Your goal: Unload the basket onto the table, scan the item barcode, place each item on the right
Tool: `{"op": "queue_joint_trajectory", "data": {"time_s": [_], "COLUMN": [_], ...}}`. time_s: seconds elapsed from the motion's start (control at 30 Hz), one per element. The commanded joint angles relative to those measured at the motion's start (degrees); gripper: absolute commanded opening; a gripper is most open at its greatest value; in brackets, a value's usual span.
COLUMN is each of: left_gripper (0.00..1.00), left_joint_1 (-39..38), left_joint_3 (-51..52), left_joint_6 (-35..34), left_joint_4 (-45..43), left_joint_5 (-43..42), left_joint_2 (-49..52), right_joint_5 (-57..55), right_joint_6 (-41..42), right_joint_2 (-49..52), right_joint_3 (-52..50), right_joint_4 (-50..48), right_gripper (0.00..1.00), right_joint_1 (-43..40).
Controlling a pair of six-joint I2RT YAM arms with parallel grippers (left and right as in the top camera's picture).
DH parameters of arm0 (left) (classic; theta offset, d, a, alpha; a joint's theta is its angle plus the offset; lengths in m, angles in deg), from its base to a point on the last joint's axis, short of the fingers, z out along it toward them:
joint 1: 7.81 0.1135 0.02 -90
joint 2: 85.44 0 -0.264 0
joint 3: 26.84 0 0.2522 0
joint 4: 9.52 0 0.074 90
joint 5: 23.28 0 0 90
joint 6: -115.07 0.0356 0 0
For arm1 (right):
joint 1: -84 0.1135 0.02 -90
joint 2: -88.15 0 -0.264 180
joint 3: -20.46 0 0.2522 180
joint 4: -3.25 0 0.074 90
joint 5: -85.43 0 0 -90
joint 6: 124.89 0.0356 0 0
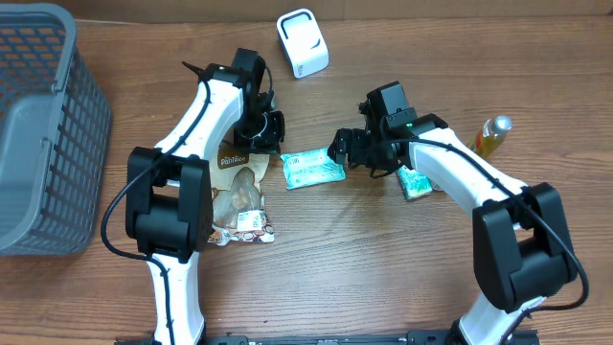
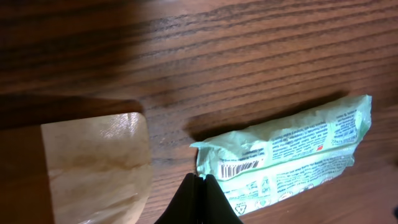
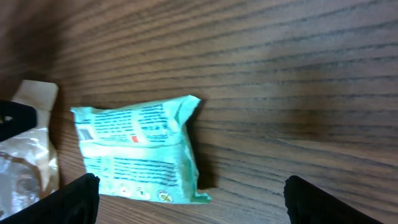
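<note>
Green packet [image 1: 313, 170] lies flat and ungripped on the counter [image 1: 383, 273] between the arms — left pincer [image 2: 199, 196] clenched empty beside it, right pincer [image 3: 191, 181] spread wide — so a shallow grab may merely shove the thin wrapper away.

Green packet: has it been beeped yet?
Not by the look of it. Done: the packet lies flat with its barcode face up. In hand: nothing is held; the right gripper hangs open over it and the left gripper is shut at its edge. Left: getting the barcode to the white scanner, which stands apart from it.
</note>
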Motion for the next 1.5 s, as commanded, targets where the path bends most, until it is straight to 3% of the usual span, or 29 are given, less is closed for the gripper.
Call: {"op": "queue_joint_trajectory", "data": {"time_s": [0.0,0.57,1.47], "left_gripper": [0.04,0.04,0.04], "left_joint_1": [-1.8,-4.5,-6.3], "left_joint_3": [-0.6,0.8,4.2], "left_joint_6": [-1.3,-3.9,-4.4], "left_joint_4": [-0.8,-4.4,-9.3], "left_joint_5": [2.4,5.5,5.4], "left_joint_2": [0.5,0.5,0.5], "right_joint_5": [0.6,11.7,12.3], "right_joint_6": [-0.5,-0.5,-0.5], "right_joint_2": [1.4,3.8,3.8], "right_joint_3": [-0.7,-0.7,-3.9], "right_joint_4": [-0.3,-0.3,-2.4], "right_gripper": [0.91,0.91,0.91], "right_joint_1": [0.1,-3.7,-3.9]}}
